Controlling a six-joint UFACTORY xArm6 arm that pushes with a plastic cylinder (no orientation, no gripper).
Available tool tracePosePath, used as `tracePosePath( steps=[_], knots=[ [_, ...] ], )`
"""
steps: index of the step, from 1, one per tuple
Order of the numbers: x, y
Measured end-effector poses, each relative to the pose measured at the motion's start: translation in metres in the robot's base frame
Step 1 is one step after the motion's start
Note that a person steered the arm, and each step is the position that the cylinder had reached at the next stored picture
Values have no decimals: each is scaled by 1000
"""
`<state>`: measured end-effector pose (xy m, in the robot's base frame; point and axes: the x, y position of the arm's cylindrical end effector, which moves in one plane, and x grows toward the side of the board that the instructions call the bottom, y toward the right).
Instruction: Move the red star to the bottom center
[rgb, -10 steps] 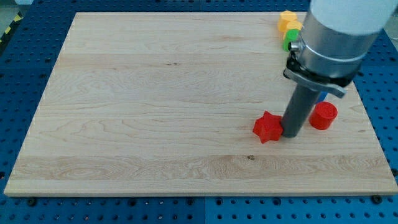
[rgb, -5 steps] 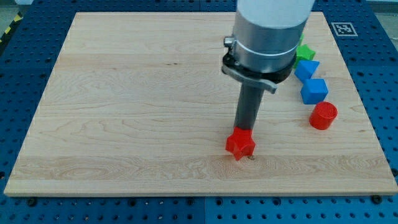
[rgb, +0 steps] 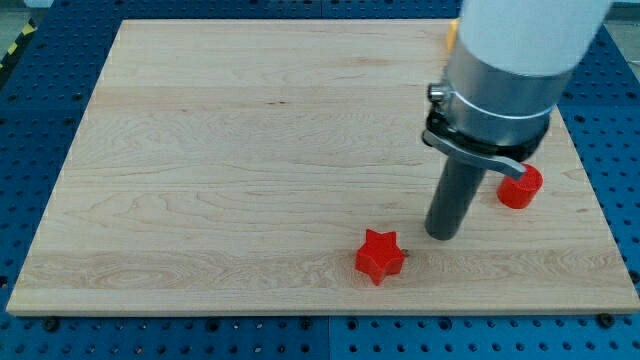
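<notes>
The red star (rgb: 379, 255) lies on the wooden board (rgb: 240, 160), near the view's bottom edge and a little right of centre. My tip (rgb: 442, 235) rests on the board up and to the right of the star, with a small gap between them. The arm's grey body hides the blocks behind it at the view's upper right.
A red cylinder (rgb: 521, 187) stands to the right of my tip, partly behind the arm. A sliver of a yellow block (rgb: 452, 32) shows at the arm's left edge near the view's top. The board's front edge is close by.
The star slid left and down from beside the red cylinder. My tip pushed it, then pulled back to the right and is now apart from it.
</notes>
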<state>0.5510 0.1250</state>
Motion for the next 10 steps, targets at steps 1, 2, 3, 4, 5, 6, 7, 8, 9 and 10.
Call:
tracePosePath(
  steps=[1,2,3,4,5,6,7,8,9,10],
  knots=[
    [31,0],
    [40,0],
    [40,-8],
    [44,-29],
    [44,-40],
    [47,-63],
    [50,-75],
    [50,-75],
    [48,-41],
    [27,51]
  ],
)
